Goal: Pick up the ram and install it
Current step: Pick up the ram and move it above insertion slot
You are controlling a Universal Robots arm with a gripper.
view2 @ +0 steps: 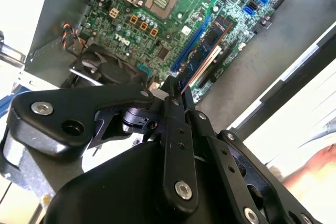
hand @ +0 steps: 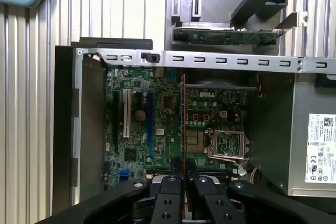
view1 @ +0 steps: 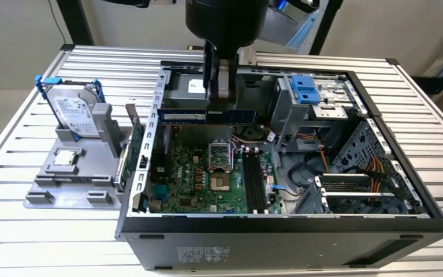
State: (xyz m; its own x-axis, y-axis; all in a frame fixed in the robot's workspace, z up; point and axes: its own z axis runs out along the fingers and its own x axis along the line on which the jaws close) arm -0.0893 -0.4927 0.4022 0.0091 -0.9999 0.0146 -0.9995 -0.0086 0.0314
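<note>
The ram (view1: 181, 116), a slim blue-green memory stick, is clamped between the closed black fingers (view1: 219, 83) and held in the air above the open computer case (view1: 283, 222), with nothing else touching it. It is gripped near its middle and stands on one long edge. Its long axis runs across the exterior view from left to right. In the first wrist view the ram (hand: 182, 124) is seen edge-on, as a thin line reaching straight out from between the fingers (hand: 169, 199).

Below the stick lies the green motherboard (view1: 198, 184). The black memory slots (view1: 253, 179) are found on the part of the board toward the exterior view's right, lower than the stick and nearer that camera. Their length appears to run from near to far in that view, so the held stick is judged to lie crosswise to them and not yet lined up.

Farther off, outside the case on the exterior view's left, a hard drive (view1: 75, 109) in a blue frame stands in a grey holder (view1: 75, 179) on the slatted tabletop (view1: 44, 242), well apart from the fingers.
</note>
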